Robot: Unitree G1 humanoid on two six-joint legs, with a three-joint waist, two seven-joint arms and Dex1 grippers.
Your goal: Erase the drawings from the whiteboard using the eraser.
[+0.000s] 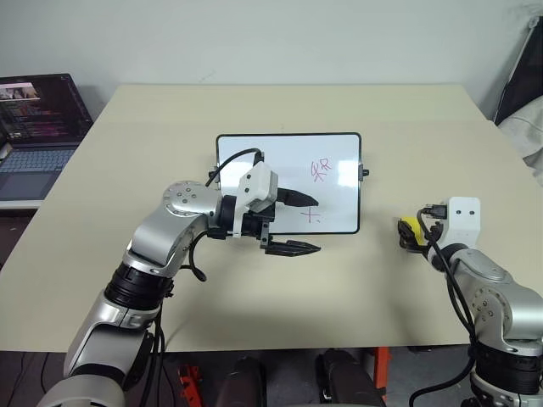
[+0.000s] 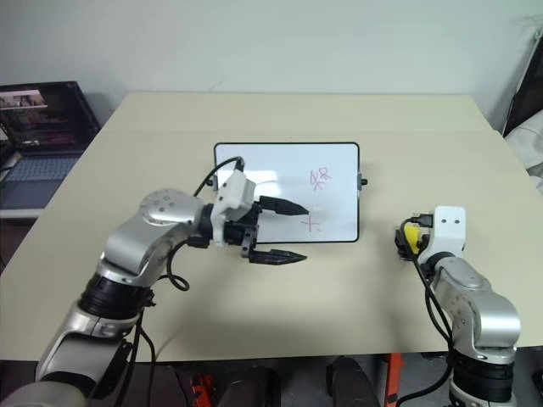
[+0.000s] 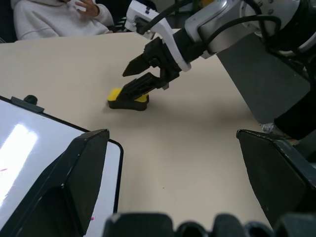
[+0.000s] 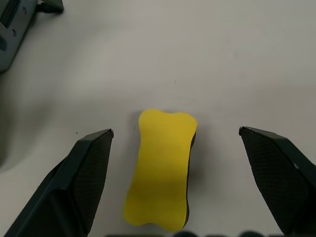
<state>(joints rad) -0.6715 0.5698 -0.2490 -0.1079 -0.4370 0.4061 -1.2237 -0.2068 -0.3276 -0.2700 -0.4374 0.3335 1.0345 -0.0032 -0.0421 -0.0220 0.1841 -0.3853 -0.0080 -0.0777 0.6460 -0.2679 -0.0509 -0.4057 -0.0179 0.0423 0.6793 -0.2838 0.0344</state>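
Silver-grey arms, black joints and cables — white wrist blocks, 2 black fingers (image 1: 293,248).

The left gripper (image 1: 293,222) hangs mid-air, bent sideways toward the right, jaws spread wide. The right gripper (image 3: 139,81) reaches forward and low, jaws wide apart.

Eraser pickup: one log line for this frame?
phase: pre-grasp | right gripper: open, fingers either side of eraser on table | left gripper: open, over whiteboard edge | drawings: unerased
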